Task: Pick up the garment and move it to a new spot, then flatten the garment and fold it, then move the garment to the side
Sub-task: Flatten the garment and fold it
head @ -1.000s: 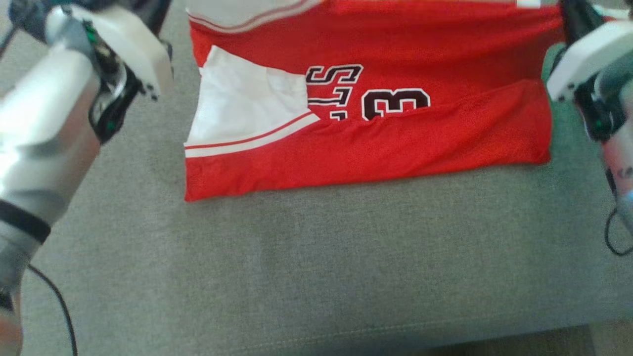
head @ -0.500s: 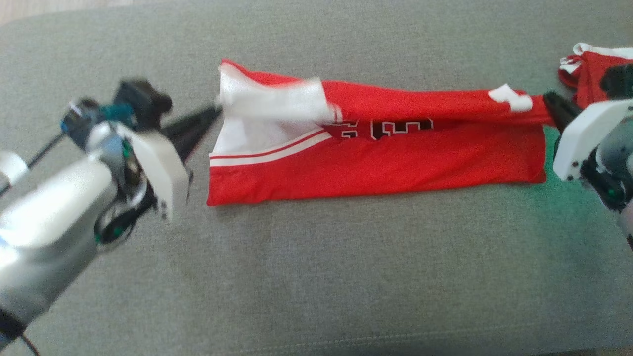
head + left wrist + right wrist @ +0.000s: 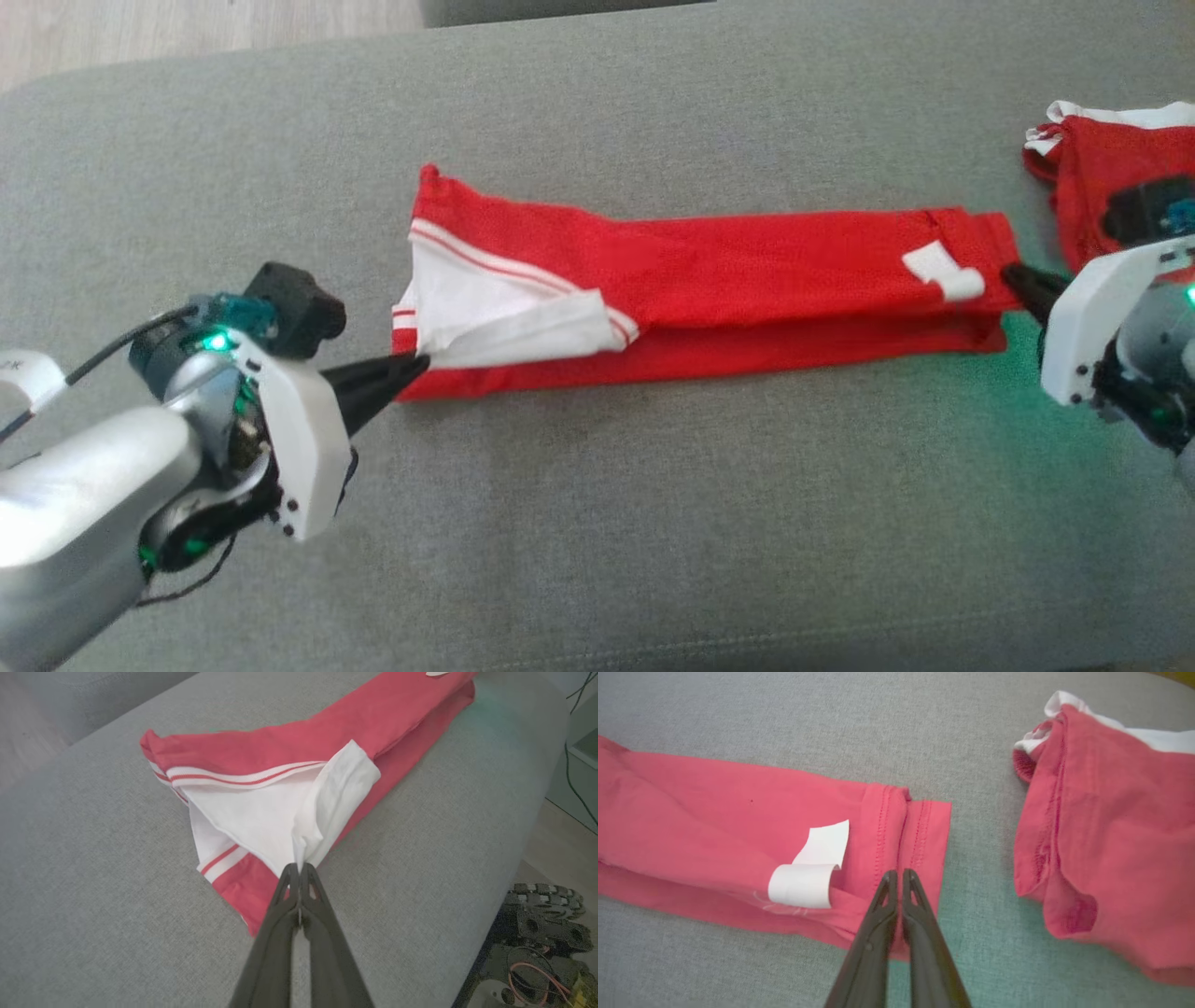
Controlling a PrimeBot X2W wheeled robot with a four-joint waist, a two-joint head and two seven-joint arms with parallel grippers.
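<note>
The garment point(image 3: 747, 271), a red jersey folded into a long strip, lies across the middle of the grey cushion point(image 3: 653, 523). Your left gripper point(image 3: 415, 366) pinches its white panel at the left end, and your right gripper point(image 3: 1013, 277) pinches the right hem. If you pull unevenly, the fold may drag open or catch the second red garment point(image 3: 1092, 177) near the right end.

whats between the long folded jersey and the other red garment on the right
Bare grey cushion separates the jersey and the other red garment; the right wrist view shows it.
</note>
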